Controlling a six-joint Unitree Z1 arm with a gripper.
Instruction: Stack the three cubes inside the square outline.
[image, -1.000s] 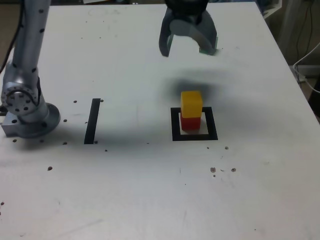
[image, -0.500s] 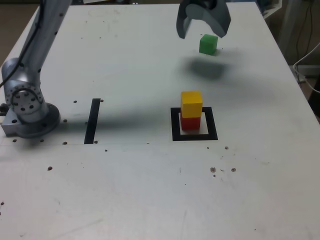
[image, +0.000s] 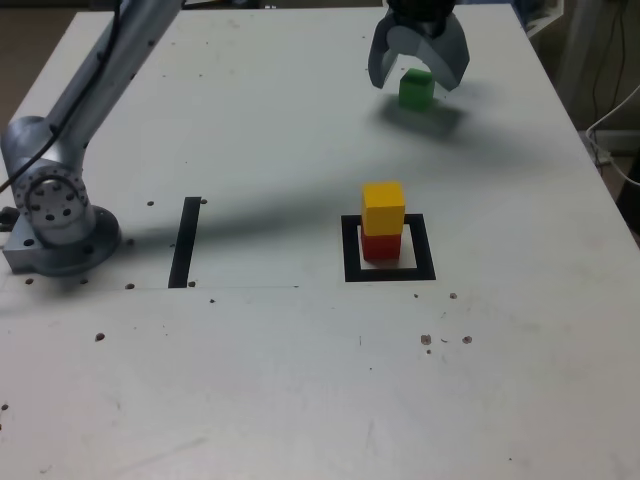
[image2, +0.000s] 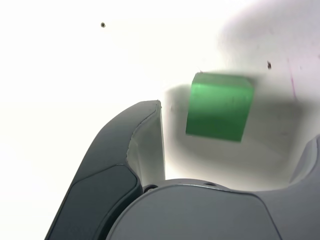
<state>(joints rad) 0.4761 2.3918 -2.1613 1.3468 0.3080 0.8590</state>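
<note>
Left to right in the exterior view: black strip (image: 185, 242) untouched, yellow cube (image: 383, 208) sitting on the red cube (image: 379, 245) inside the square outline (image: 389, 249), same as a second ago, so two of three are done. What changed: your gripper (image: 419, 72) moved a little to the right at the back of the bench (image: 280, 380) and dropped over the green cube (image: 416, 90). Fingers (image2: 120, 165) are spread wide either side of it, not touching yet, so you're set up to close and carry it onto the stack.

White table (image: 300, 380): square outline (image: 349, 250), black strip (image: 185, 242), green cube (image: 416, 90).
</note>
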